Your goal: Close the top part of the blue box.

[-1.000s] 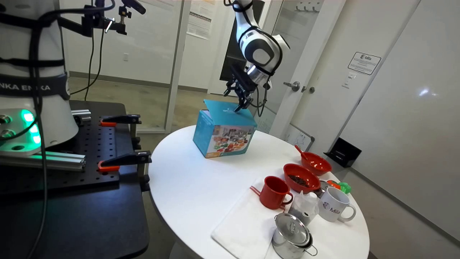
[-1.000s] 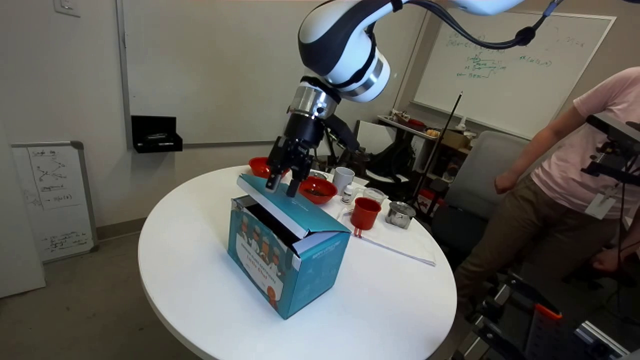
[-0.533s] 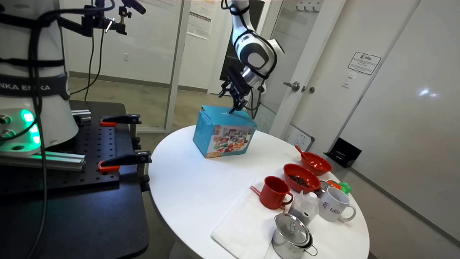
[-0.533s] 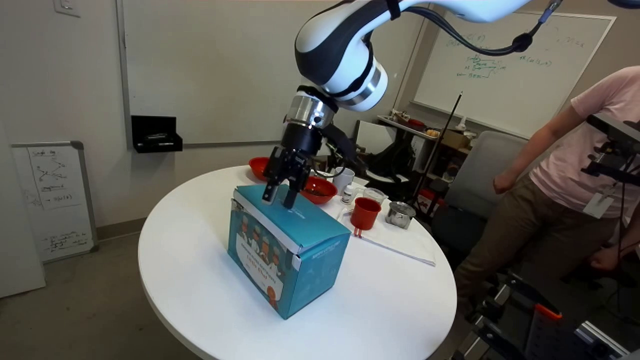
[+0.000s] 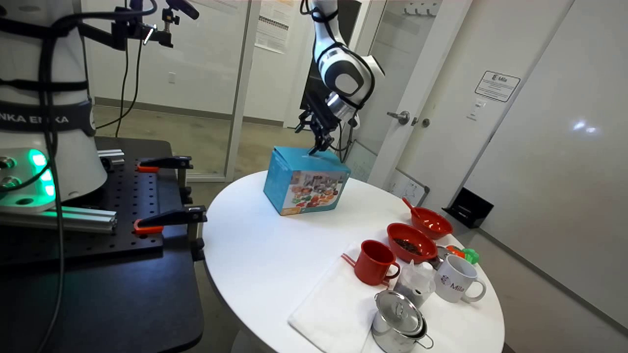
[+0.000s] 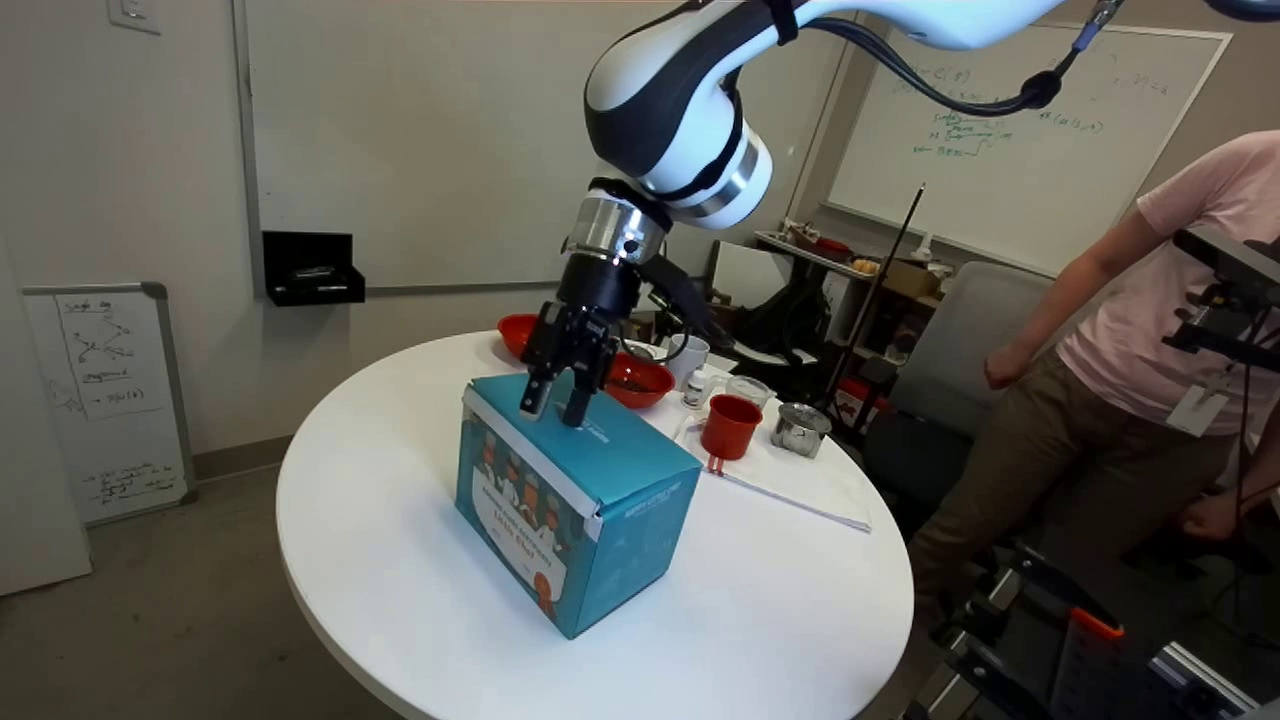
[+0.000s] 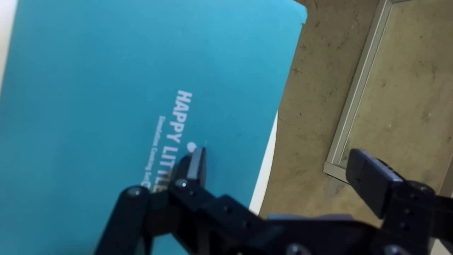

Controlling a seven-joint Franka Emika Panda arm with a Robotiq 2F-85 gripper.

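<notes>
The blue box [image 5: 306, 181] stands upright on the round white counter [image 6: 770, 610], the rim running close past it. Its lid flap [image 6: 605, 455] lies flat across the top, closed as far as both exterior views let me tell; a pale strip [image 6: 531, 450] runs along the lid flap's edge, above the side with printed cooks [image 6: 531, 505].

My gripper [image 7: 279, 152] is tilted over the blue box, fingers [image 7: 195, 168] spread wide. One fingertip meets the lid flap beside the white lettering [image 7: 173, 141], "HAPPY LITTLE"; looks like contact, though how firmly I press I cannot tell. The other juts out past the blue box's edge, floor [image 7: 315, 117] showing behind it in the wrist view.

Well apart from the blue box, same counter, in an exterior view: two red bowls [image 5: 436, 226], one holding dark bits [image 5: 407, 246]; a red mug [image 5: 371, 267]; a white mug [image 5: 452, 280] marked Mila; a lidded steel pot [image 5: 387, 336]; a white cloth [image 5: 328, 306]. Farther from the blue box, off the counter, a person [image 6: 1170, 330] in a pink shirt.
</notes>
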